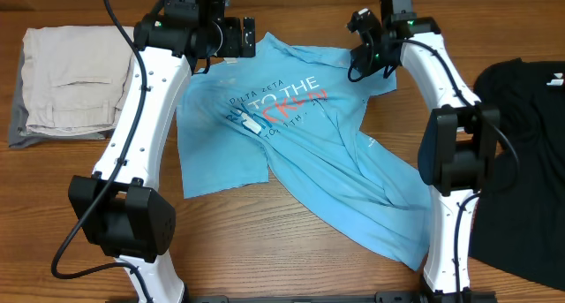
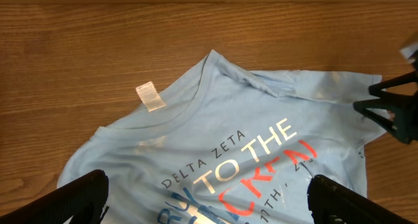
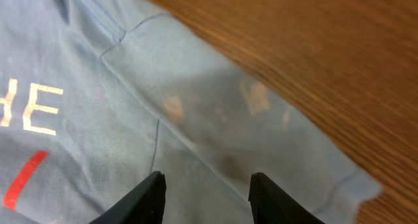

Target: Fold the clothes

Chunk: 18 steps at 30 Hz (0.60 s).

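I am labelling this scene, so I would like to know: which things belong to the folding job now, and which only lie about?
Job in hand: light blue T-shirt, crumpled in the middle; left gripper and right gripper, both above its collar end.
Lying about: beige folded garment, far left; black garment, far right.

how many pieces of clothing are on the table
3: folded beige garment far left, light blue T-shirt mid-table, black garment far right. Gray fabric under the beige one may be another.
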Each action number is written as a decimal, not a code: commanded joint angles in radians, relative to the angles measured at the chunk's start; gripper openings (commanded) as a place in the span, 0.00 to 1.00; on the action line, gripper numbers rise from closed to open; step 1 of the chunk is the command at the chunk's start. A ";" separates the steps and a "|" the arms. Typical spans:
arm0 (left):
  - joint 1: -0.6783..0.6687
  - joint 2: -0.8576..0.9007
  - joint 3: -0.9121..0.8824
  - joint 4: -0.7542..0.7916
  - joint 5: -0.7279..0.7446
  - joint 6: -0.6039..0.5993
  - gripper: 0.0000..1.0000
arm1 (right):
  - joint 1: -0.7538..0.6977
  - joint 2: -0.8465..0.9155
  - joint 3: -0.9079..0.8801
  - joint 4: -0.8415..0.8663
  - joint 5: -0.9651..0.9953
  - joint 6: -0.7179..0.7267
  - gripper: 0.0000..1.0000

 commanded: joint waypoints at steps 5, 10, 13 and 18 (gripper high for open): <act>0.004 0.006 -0.001 0.002 0.010 -0.009 1.00 | 0.015 0.067 -0.008 0.037 0.004 -0.067 0.47; 0.004 0.006 -0.001 0.002 0.009 -0.009 1.00 | 0.015 0.068 -0.008 0.093 0.025 -0.066 0.46; 0.004 0.006 -0.001 0.002 0.009 -0.009 1.00 | 0.015 0.074 -0.008 0.094 0.025 -0.066 0.45; 0.004 0.006 -0.001 0.002 0.009 -0.009 1.00 | 0.015 0.105 -0.008 0.090 0.025 -0.066 0.45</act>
